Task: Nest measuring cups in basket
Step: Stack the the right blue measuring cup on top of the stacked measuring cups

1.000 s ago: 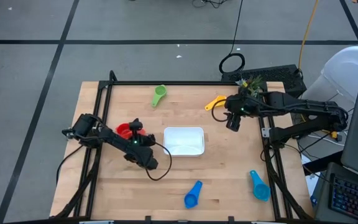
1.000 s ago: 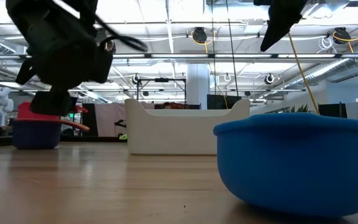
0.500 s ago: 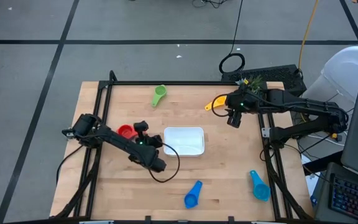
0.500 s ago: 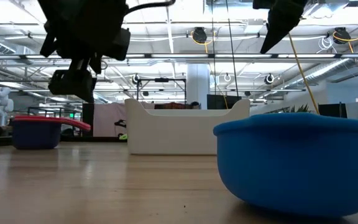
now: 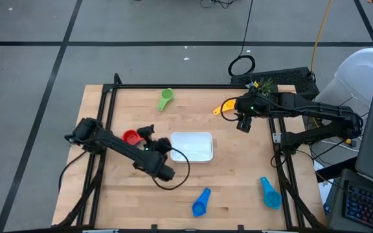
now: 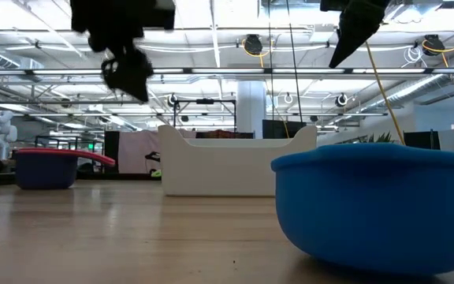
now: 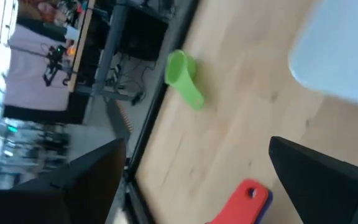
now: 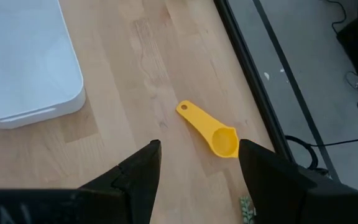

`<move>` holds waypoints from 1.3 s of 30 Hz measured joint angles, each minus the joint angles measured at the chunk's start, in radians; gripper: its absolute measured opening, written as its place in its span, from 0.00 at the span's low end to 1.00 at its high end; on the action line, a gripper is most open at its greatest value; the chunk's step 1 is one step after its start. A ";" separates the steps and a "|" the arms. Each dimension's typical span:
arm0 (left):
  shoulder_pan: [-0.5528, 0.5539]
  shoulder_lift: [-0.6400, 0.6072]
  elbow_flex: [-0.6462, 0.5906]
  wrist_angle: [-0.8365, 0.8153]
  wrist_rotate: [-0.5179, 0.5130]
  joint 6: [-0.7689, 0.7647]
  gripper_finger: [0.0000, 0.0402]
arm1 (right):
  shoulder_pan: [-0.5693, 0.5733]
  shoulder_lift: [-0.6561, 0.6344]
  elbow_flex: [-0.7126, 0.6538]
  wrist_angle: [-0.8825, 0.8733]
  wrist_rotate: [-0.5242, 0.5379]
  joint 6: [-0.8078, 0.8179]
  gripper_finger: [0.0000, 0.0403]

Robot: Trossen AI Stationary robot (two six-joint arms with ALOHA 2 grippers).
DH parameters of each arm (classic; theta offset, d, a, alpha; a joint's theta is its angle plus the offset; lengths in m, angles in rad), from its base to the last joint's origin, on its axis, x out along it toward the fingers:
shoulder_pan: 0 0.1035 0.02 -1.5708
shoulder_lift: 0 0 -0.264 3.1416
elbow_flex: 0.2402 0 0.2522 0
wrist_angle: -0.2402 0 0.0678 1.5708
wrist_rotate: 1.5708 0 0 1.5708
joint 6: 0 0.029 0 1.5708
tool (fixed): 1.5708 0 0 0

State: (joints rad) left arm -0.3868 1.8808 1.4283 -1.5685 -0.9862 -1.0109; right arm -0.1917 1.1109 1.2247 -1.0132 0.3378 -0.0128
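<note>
**Measuring cups scattered, basket bare**

Measuring cups are seen apart on the table: green (image 5: 166, 98), yellow (image 5: 225, 107), red (image 5: 131, 136) nested in dark purple, two blue (image 5: 201, 202). The left gripper (image 5: 149, 133) is held spread beside the basket (image 5: 192, 146); the right gripper (image 8: 197, 165) is held parted above the yellow cup.

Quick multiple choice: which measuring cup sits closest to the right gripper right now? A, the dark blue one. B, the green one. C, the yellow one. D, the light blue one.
C: in the high view the yellow cup lies just beside the right gripper near the table's far right, and the right wrist view shows it directly ahead between the fingers.
</note>
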 joint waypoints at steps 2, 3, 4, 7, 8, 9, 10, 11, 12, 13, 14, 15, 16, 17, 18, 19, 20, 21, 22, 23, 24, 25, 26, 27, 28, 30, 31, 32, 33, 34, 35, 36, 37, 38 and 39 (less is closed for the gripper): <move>-0.009 -0.050 0.000 0.001 -0.052 -0.075 0.99 | -0.004 0.000 -0.003 0.007 0.000 -0.003 0.52; -0.016 -0.085 -0.003 0.006 -0.082 -0.110 0.99 | -0.006 0.000 -0.007 0.012 0.001 -0.003 0.52; -0.023 -0.120 -0.005 0.014 -0.113 -0.136 0.99 | -0.010 0.000 -0.012 0.012 0.000 -0.003 0.52; -0.051 -0.248 -0.017 0.114 -0.196 -0.111 0.99 | -0.019 0.000 -0.030 0.012 0.000 -0.003 0.52; -0.061 -0.289 -0.025 0.167 -0.203 -0.069 0.99 | -0.021 0.000 -0.035 0.013 0.000 -0.003 0.52; -0.068 -0.325 -0.033 0.231 -0.206 -0.009 0.99 | -0.023 0.000 -0.041 0.015 0.000 -0.003 0.52; -0.074 -0.363 -0.041 0.302 -0.208 0.059 0.99 | -0.025 0.000 -0.045 0.014 0.000 -0.005 0.52; -0.082 -0.401 -0.052 0.374 -0.204 0.136 0.99 | -0.026 0.000 -0.048 0.014 0.000 -0.008 0.52; -0.091 -0.438 -0.065 0.449 -0.193 0.216 0.99 | -0.026 0.000 -0.050 0.015 0.000 -0.012 0.52; -0.098 -0.472 -0.081 0.536 -0.174 0.304 0.99 | -0.026 0.000 -0.052 0.015 0.000 -0.019 0.52; -0.102 -0.504 -0.100 0.634 -0.151 0.391 0.99 | -0.026 0.000 -0.053 0.014 0.000 -0.029 0.52; -0.103 -0.536 -0.125 0.738 -0.122 0.481 0.99 | -0.026 0.000 -0.053 0.015 0.000 -0.035 0.52; -0.107 -0.565 -0.153 0.840 -0.083 0.570 0.99 | -0.026 -0.001 -0.053 0.015 0.000 -0.037 0.52; -0.107 -0.596 -0.186 0.940 -0.036 0.650 0.99 | -0.026 -0.003 -0.053 0.015 0.000 -0.037 0.52; -0.106 -0.626 -0.224 1.047 0.013 0.725 0.99 | -0.026 -0.006 -0.053 0.015 0.000 -0.037 0.52; -0.100 -0.655 -0.262 1.151 0.069 0.793 0.99 | -0.026 -0.010 -0.053 0.015 0.000 -0.037 0.52; -0.090 -0.683 -0.305 1.255 0.132 0.851 0.99 | -0.026 -0.015 -0.053 0.014 0.000 -0.034 0.52; -0.077 -0.708 -0.349 1.348 0.198 0.896 0.99 | -0.026 -0.021 -0.053 0.013 0.000 -0.028 0.52; -0.061 -0.733 -0.397 1.436 0.266 0.925 0.99 | -0.026 -0.028 -0.053 0.010 0.000 -0.022 0.52; -0.043 -0.755 -0.442 1.516 0.324 0.947 0.99 | -0.026 -0.038 -0.053 0.005 0.000 -0.008 0.52; -0.023 -0.772 -0.485 1.583 0.372 0.954 0.99 | -0.026 -0.047 -0.053 -0.006 -0.002 0.011 0.52; -0.002 -0.787 -0.523 1.645 0.409 0.958 0.99 | -0.026 -0.057 -0.053 -0.022 -0.004 0.037 0.52; 0.018 -0.799 -0.558 1.696 0.442 0.958 0.99 | -0.026 -0.066 -0.053 -0.045 -0.019 0.067 0.52; 0.037 -0.810 -0.588 1.735 0.474 0.955 0.99 | -0.026 -0.073 -0.053 -0.070 -0.051 0.100 0.52; 0.056 -0.817 -0.614 1.760 0.506 0.950 0.99 | -0.026 -0.080 -0.053 -0.096 -0.081 0.130 0.52; 0.090 -0.817 -0.651 1.824 0.589 0.945 0.99 | -0.026 -0.087 -0.053 -0.163 -0.130 0.184 0.52; 0.104 -0.815 -0.665 1.847 0.632 0.944 0.99 | -0.021 -0.087 -0.053 -0.205 -0.134 0.199 0.52; 0.115 -0.814 -0.677 1.870 0.675 0.941 0.99 | -0.013 -0.081 -0.053 -0.254 -0.134 0.207 0.52; 0.124 -0.813 -0.685 1.895 0.711 0.941 0.99 | -0.001 -0.073 -0.053 -0.311 -0.134 0.212 0.52; 0.131 -0.814 -0.693 1.916 0.742 0.941 0.99 | 0.013 -0.061 -0.054 -0.362 -0.134 0.221 0.52; 0.137 -0.814 -0.698 1.928 0.761 0.947 0.99 | 0.029 -0.048 -0.054 -0.398 -0.141 0.231 0.52; 0.141 -0.815 -0.701 1.930 0.771 0.954 0.99 | 0.042 -0.039 -0.055 -0.419 -0.159 0.239 0.52; 0.144 -0.816 -0.703 1.929 0.774 0.962 0.99 | 0.056 -0.031 -0.055 -0.420 -0.181 0.245 0.52; 0.145 -0.819 -0.705 1.919 0.776 0.969 0.99 | 0.071 -0.023 -0.055 -0.412 -0.206 0.248 0.52; 0.145 -0.824 -0.705 1.912 0.775 0.975 0.99 | 0.088 -0.016 -0.055 -0.398 -0.233 0.246 0.52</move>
State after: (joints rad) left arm -0.2420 1.0568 0.7231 0.3435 -0.2114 -0.0358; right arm -0.1034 1.0950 1.1702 -1.4110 0.1043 0.2333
